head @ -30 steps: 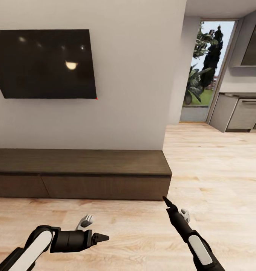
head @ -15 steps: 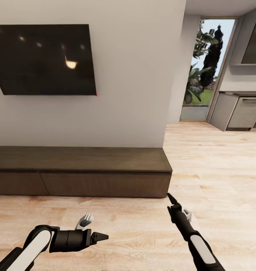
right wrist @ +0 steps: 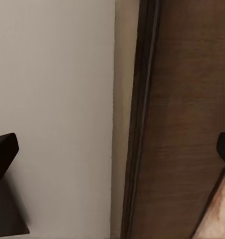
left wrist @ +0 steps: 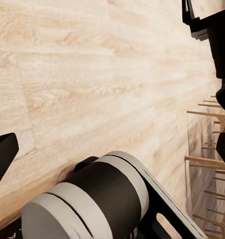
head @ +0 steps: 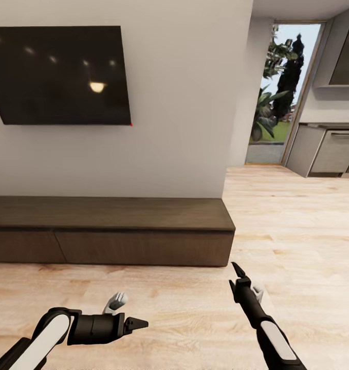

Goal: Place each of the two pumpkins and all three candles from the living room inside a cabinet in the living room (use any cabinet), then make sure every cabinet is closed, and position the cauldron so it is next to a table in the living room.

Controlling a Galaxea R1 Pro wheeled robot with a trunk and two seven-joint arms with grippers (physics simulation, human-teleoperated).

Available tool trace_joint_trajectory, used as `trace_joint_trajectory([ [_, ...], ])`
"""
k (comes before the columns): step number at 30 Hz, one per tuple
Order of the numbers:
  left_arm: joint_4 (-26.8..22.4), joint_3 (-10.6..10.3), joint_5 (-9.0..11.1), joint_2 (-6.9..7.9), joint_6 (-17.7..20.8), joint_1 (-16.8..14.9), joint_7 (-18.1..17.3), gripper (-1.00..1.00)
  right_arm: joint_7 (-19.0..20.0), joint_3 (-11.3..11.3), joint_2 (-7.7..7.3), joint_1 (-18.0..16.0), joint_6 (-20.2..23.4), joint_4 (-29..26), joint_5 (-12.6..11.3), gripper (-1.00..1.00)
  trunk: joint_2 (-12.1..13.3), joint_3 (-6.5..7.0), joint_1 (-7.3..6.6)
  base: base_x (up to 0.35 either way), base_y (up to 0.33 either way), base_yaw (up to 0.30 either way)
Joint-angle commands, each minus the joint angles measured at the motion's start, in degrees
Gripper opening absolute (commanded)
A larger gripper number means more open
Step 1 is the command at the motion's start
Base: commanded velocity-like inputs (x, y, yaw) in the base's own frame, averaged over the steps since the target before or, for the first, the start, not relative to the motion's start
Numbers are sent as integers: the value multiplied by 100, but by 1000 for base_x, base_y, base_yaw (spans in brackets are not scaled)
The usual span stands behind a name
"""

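From the head camera, you face the cabinet (head: 112,231), the long low dark brown unit against the white wall (head: 179,128), with its flat fronts shut. A dark TV (head: 61,74) hangs on the wall above the cabinet's left part. The cabinet's right end sits at the wall's corner, and past it the wood floor (head: 297,226) runs toward a grey kitchen counter (head: 326,151) and a glass door (head: 282,97) with plants outside.

Your left gripper (head: 138,324) hovers low over the floor in front of the cabinet, pointing right; you cannot tell from here whether its fingers are spread. Your right gripper (head: 237,270) points up toward the cabinet's right front corner, close to it but apart.

In the left wrist camera, 2 dark fingertips show at opposite frame edges over floor planks, beside a grey-and-black arm segment (left wrist: 92,199); nothing is pinched.

In the right wrist camera, the 2 fingertips (right wrist: 3,149) sit wide apart at opposite frame edges, holding nothing, with the cabinet (right wrist: 177,124) and wall ahead.
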Motion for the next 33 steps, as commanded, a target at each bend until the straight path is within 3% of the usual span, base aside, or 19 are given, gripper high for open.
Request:
trace_joint_trajectory([
  [1,0,-13,-52,2,4,-6,-61,100,15,-18,6,-4,57,1,-107,100,-44,-24,21,0,0,0],
  [10,-2,-9,-16,-4,4,-8,-64,100,24,-8,7,-4,47,-2,-193,100,-405,-185,219,0,0,0],
  [14,-2,-38,292,8,4,-8,-64,100,29,-8,6,-4,41,-3,-204,100,-565,-257,307,0,0,0],
  [16,-2,-38,339,14,4,-7,-63,100,39,-8,6,-4,39,-2,-208,100,-645,-293,351,0,0,0],
  [24,2,-39,385,29,4,-8,-63,100,464,-8,6,-4,-9,10,-197,100,-966,-437,527,0,0,0],
  [33,-2,-39,393,30,4,-8,-63,100,514,-8,6,-4,-21,157,-195,100,-978,-636,550,0,0,0],
])
